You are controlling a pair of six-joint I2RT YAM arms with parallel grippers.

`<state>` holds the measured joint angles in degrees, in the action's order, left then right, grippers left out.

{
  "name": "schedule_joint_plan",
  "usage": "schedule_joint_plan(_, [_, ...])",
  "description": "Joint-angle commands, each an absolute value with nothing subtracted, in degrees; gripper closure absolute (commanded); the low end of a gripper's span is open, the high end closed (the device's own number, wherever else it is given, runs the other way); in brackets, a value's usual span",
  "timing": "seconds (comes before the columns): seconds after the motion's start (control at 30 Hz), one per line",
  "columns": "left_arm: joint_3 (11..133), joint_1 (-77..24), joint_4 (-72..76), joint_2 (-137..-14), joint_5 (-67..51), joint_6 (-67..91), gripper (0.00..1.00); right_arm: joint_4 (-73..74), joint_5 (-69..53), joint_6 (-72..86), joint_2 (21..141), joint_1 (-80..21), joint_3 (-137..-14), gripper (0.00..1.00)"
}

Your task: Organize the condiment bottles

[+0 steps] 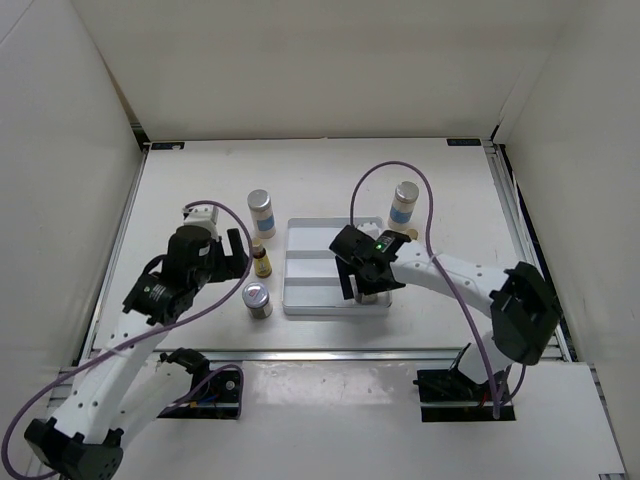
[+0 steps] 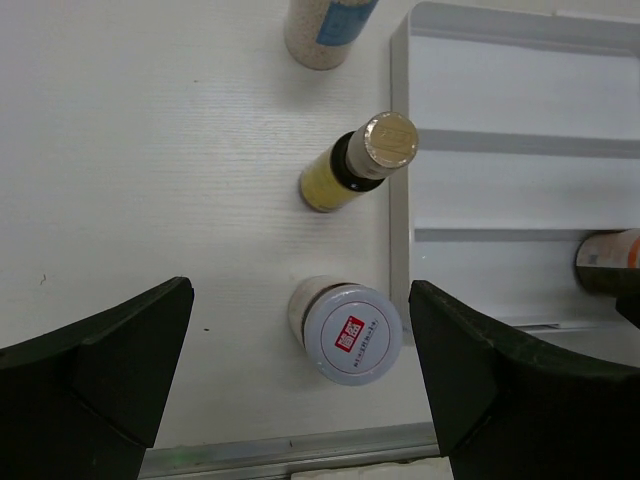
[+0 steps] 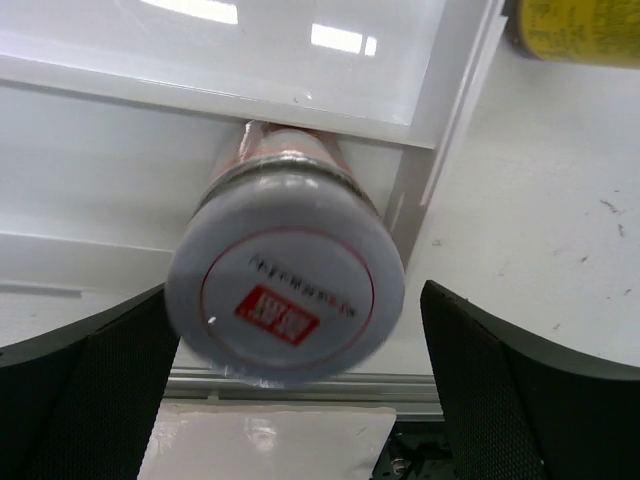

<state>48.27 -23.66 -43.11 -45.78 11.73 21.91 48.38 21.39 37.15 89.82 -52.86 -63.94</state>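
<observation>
A silver-lidded jar with a red mark [image 3: 285, 300] stands in the near right corner of the white ridged tray [image 1: 310, 262]. My right gripper [image 1: 367, 285] is open and straddles it. A second such jar [image 1: 258, 300] stands on the table left of the tray, with a tiny yellow tan-capped bottle [image 1: 261, 262] behind it. My left gripper [image 1: 238, 255] is open above them, and the jar [image 2: 352, 335] lies between its fingers in the left wrist view. Two tall white bottles with blue bands stand at the back, one on the left [image 1: 260, 212] and one on the right [image 1: 405, 203]. Another yellow bottle [image 3: 580, 30] lies beyond the tray's right edge.
White walls enclose the table on three sides. A metal rail [image 1: 320, 352] runs along the near edge, close to the tray. A purple cable [image 1: 385, 170] loops over the tray's back right.
</observation>
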Motion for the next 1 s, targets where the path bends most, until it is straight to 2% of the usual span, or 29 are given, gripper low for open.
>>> schedule_joint_plan(0.0, [49.57, -24.43, -43.77, -41.05, 12.22, 22.51, 0.00, 49.83, 27.25, 37.00, 84.99, -54.05, -68.10, 0.00])
schedule_joint_plan(0.2, [54.40, -24.43, -47.02, -39.83, 9.14, 21.26, 0.00, 53.26, 29.18, 35.87, 79.46, -54.05, -71.81, 0.00])
schedule_joint_plan(0.4, [51.69, -24.43, -47.81, -36.65, 6.25, 23.64, 0.00, 49.83, 31.99, 33.22, 73.13, -54.05, -70.49, 0.00])
schedule_joint_plan(0.6, [51.51, -24.43, -49.83, -45.17, 6.06, 30.73, 0.00, 50.36, 31.99, 32.70, 73.13, -54.05, -69.18, 0.00])
schedule_joint_plan(0.73, [49.75, -25.04, -50.71, -45.09, 13.34, 33.13, 0.00, 50.36, 31.99, 33.92, 73.13, -54.05, -68.12, 0.00])
schedule_joint_plan(0.8, [49.75, -25.05, -50.71, -46.13, 13.36, 33.66, 0.00, 50.36, 31.99, 33.93, 73.13, -54.05, -67.59, 0.00])
schedule_joint_plan(0.97, [48.43, -29.43, -51.24, -53.16, 13.36, 36.91, 0.00, 50.36, 31.99, 34.45, 72.51, -54.05, -65.92, 0.00])
